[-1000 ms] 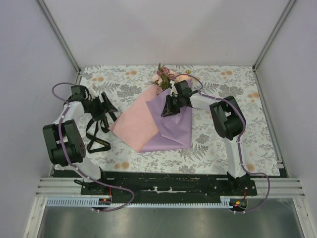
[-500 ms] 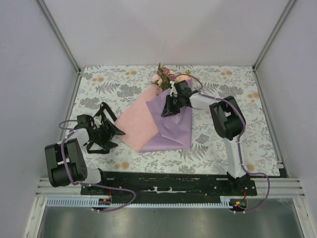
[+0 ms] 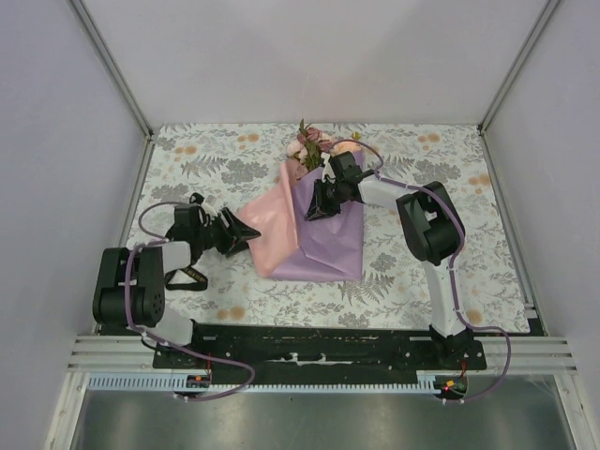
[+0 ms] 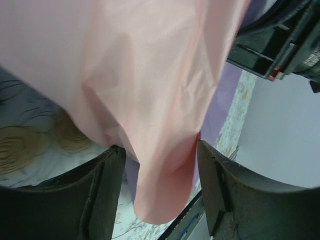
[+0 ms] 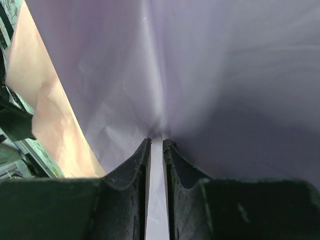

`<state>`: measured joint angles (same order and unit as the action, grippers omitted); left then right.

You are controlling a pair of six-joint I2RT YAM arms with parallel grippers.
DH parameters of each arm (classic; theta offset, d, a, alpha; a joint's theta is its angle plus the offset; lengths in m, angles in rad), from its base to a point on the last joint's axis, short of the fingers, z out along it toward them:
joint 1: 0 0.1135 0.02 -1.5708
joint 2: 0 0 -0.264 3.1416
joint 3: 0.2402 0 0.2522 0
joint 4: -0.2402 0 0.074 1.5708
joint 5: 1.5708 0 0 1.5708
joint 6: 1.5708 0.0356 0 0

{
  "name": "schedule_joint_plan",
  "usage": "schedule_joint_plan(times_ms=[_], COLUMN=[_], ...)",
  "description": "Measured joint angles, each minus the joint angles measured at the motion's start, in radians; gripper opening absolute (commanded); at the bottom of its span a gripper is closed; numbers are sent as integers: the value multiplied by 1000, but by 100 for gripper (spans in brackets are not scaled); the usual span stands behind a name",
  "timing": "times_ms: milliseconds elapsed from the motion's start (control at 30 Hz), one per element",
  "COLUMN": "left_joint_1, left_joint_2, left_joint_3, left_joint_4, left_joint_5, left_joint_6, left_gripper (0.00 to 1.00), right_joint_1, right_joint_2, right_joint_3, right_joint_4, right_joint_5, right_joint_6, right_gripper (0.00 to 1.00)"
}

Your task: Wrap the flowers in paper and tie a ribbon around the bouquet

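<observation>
left pincer point(image 3: 246, 231): gaping open, pink fold of the paper point(image 3: 323, 246) hanging between its fingers | right pincer point(image 3: 316, 208): pinching the lilac face mid-sheet (jaws nearly closed) | flowers point(image 3: 310, 148): poking out toward the far edge of the counter point(image 3: 412, 178)

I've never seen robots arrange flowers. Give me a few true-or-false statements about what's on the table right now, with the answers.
1. The flowers stick out at the far end of the paper. True.
2. The right gripper pinches the lilac side of the paper. True.
3. The left gripper is clamped on the ribbon. False: its jaws stand apart around a pink fold of the paper.
4. The ribbon is tied around the paper. False: it lies loose on the tablecloth, left of the paper.
</observation>
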<state>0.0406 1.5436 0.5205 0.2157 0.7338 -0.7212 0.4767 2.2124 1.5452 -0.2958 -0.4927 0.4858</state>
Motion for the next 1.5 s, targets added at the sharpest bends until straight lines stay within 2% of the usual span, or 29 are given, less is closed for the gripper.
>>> schedule_joint_plan(times_ms=[67,133,167,300,400,500,600,633,667,700,767,900,1067,1167,1300,1333,1367,1433,1467,1500], left_joint_1=[-22,-30,-30,-29,-20,27,53,51,51,48,41,-28,-214,-303,-395,-407,-420,-433,-434,-429], left_joint_2=[-33,-103,-146,-264,-260,-198,-164,-160,-156,-154,-161,-212,-218,-159,19,53,93,161,182,192], left_joint_3=[0,0,1,1,-35,-127,-168,-166,-163,-156,-136,-55,89,161,277,293,307,326,329,328], left_joint_4=[26,18,8,-30,-36,-28,24,43,52,52,47,43,124,233,360,374,394,417,418,411], left_joint_5=[-1,-11,-23,-65,-105,-124,-88,-90,-84,-77,-67,-41,-19,-16,-28,-33,-37,-45,-48,-50], left_joint_6=[-19,-30,-33,-48,-56,-66,-92,-92,-90,-90,-92,-113,-193,-259,-339,-351,-367,-392,-402,-411], left_gripper=[70,81,83,85,83,74,58,49,32,20,5,2,2,2,2,3,8,38,64,71], right_joint_1=[1,2,2,2,2,2,2,3,3,3,3,5,12,15,16,16,16,16,17,17], right_joint_2=[0,0,0,0,0,0,0,0,0,0,0,0,0,0,0,0,0,0,0,0], right_joint_3=[0,0,0,0,1,1,1,1,1,1,2,5,9,10,10,10,10,10,10,10], right_joint_4=[-1,-1,-1,-1,-2,-2,-2,-2,-2,-2,-4,-7,-9,-9,-9,-9,-9,-9,-9,-9], right_joint_5=[2,3,3,4,5,5,5,5,5,5,6,10,20,21,21,21,21,21,21,21], right_joint_6=[0,0,0,0,-1,-5,-7,-7,-8,-8,-8,-10,-11,-11,-11,-11,-11,-11,-11,-11], right_gripper=[23,23,23,23,22,22,22,22,22,22,22,22,22,22,22,22,22,22,21,21])
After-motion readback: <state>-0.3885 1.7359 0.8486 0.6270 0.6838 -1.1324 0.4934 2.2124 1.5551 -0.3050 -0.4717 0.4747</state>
